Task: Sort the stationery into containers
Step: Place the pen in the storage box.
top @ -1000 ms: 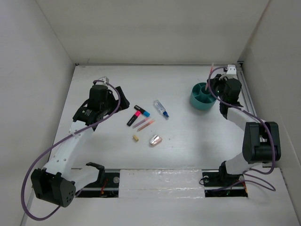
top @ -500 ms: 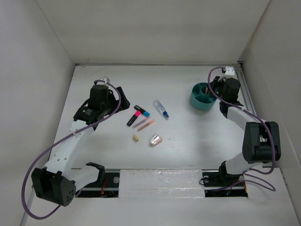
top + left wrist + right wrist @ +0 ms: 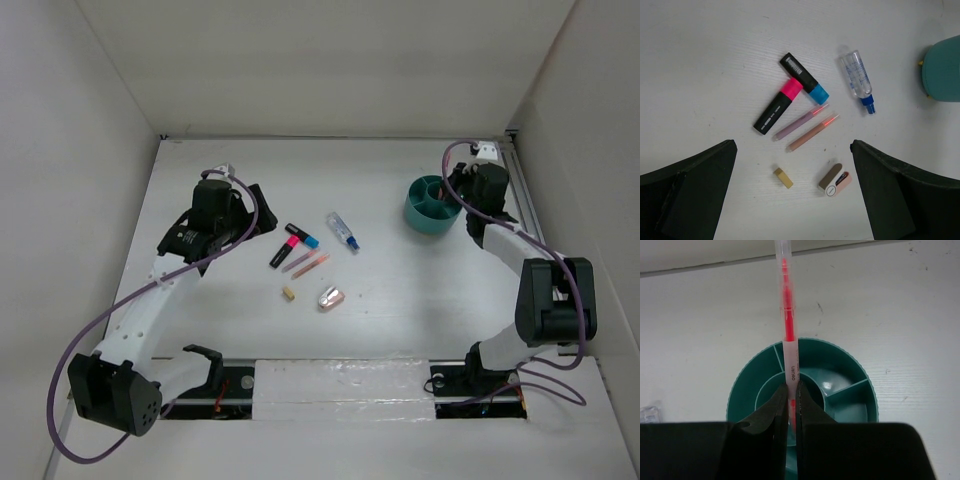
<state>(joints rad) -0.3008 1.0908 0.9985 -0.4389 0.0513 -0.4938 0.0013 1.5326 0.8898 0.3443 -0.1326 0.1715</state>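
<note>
My right gripper (image 3: 792, 387) is shut on a thin pink pen (image 3: 786, 300), which points away over the round teal bowl (image 3: 855, 365) and its divided compartments. From above, that gripper (image 3: 458, 190) sits at the bowl's (image 3: 415, 215) right rim. My left gripper (image 3: 792, 144) hangs open above the loose stationery: a pink-capped marker (image 3: 777, 106), a blue-capped marker (image 3: 802, 77), a clear blue-capped tube (image 3: 857, 77), two thin pens (image 3: 812, 132), a tan block (image 3: 783, 178) and a silver-pink oval piece (image 3: 835, 180). It touches none of them.
White walls close in the table on the left, back and right. The bowl stands near the right wall, with the right arm (image 3: 545, 290) along that side. The loose items lie in a cluster at mid-table (image 3: 310, 262).
In the top view, the pink pen that stuck up above the right gripper a second ago is now lower and mostly hidden behind the purple cable. The right wrist has shifted slightly at the bowl. The left arm has stayed still.
</note>
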